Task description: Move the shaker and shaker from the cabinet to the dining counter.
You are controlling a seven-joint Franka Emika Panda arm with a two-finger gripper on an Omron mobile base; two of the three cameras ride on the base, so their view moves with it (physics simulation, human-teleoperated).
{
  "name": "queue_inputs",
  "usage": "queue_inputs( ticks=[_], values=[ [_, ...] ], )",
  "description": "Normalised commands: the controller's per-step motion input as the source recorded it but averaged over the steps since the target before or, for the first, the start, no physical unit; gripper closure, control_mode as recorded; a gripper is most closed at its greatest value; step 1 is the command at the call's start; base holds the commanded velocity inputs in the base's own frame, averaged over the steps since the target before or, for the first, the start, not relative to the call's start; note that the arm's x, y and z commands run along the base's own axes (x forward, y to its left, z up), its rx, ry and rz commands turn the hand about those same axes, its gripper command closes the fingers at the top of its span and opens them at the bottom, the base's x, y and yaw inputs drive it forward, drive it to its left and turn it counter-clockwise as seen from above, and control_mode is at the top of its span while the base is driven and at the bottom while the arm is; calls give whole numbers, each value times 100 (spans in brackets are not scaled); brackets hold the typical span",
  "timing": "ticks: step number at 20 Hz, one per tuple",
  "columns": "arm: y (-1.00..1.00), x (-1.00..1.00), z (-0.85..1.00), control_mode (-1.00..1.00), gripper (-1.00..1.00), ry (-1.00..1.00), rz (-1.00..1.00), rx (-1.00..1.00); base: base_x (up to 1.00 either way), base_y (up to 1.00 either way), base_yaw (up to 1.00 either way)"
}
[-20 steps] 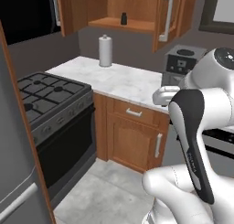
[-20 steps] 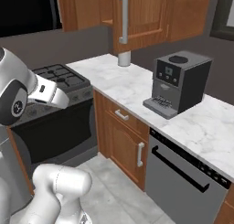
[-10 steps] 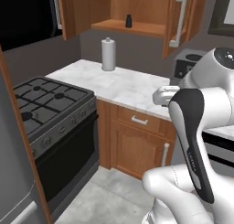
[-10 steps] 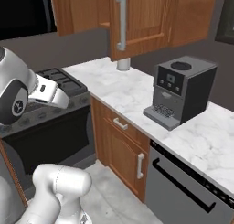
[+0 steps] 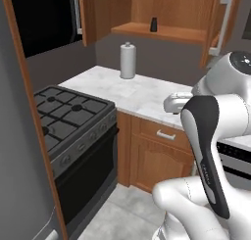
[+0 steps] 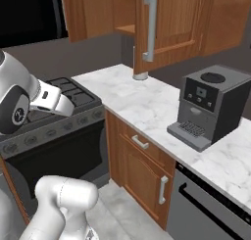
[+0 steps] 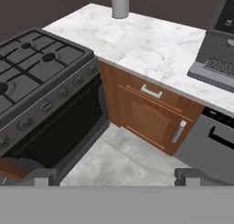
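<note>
Meanwhile, one shaker [image 5: 153,24] sat on the open cabinet's [image 5: 162,32] shelf.
I had the end effector [image 7: 116,176] spread wide, empty, hanging over the floor [image 7: 119,161] before the stove [image 7: 36,77] and marble worktop [image 7: 151,47].

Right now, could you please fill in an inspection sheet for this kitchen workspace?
Surface: marble worktop, mostly bare.
Job's things: one black shaker upright on the shelf of the open wooden cabinet; second shaker nothing seen.
Clutter: grey cylinder with a knob on the worktop below the cabinet; coffee machine.
Grippers: gripper open, empty, held over the floor before the stove.
Cables: nothing seen.
Surroundings: base cabinet door, dishwasher front.
</note>
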Motion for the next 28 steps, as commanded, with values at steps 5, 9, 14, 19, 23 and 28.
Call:
queue_inputs(
  ticks=[5,9,14,19,23,28],
  values=[
    [0,0,0,100,-100,0,0,0,60,14,-5],
    [0,0,0,100,-100,0,0,0,53,0,-10],
    [0,0,0,100,-100,0,0,0,41,0,-15],
    [0,0,0,100,-100,0,0,0,34,12,-24],
    [0,0,0,100,-100,0,0,0,49,29,-24],
    [0,0,0,100,-100,0,0,0,73,34,-11]
  ],
)
